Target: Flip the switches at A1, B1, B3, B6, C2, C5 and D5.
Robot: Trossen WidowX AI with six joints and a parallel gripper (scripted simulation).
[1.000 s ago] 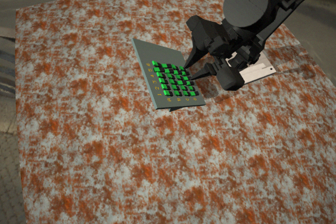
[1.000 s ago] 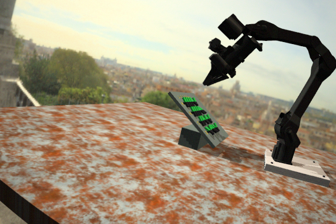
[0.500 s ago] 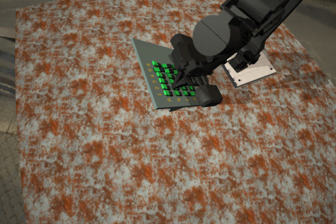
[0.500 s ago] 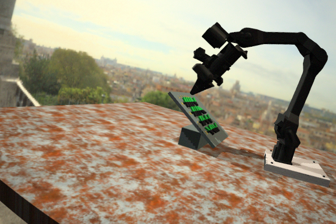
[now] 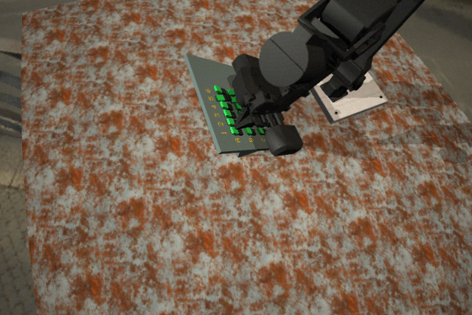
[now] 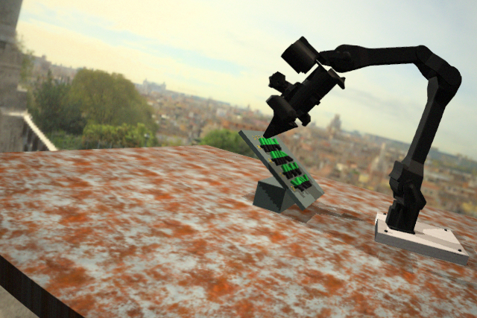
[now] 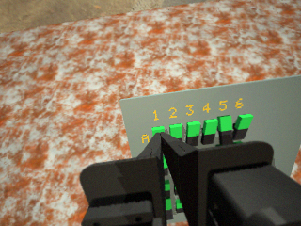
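Observation:
The grey tilted panel carries rows of rocker switches with green and black halves. My gripper is shut and empty. Its tips are at the A1 switch, close over it or touching; the gap cannot be told. A1's green half shows on its far side, and its near half is hidden by the tips in the wrist view. Switches A2 to A6 show green far halves. Much of rows B, C and D is hidden behind the fingers in the wrist view.
A wedge-shaped support holds the panel up on the mottled orange and white table. The arm's pale base plate stands to the right of the panel in the top and exterior views.

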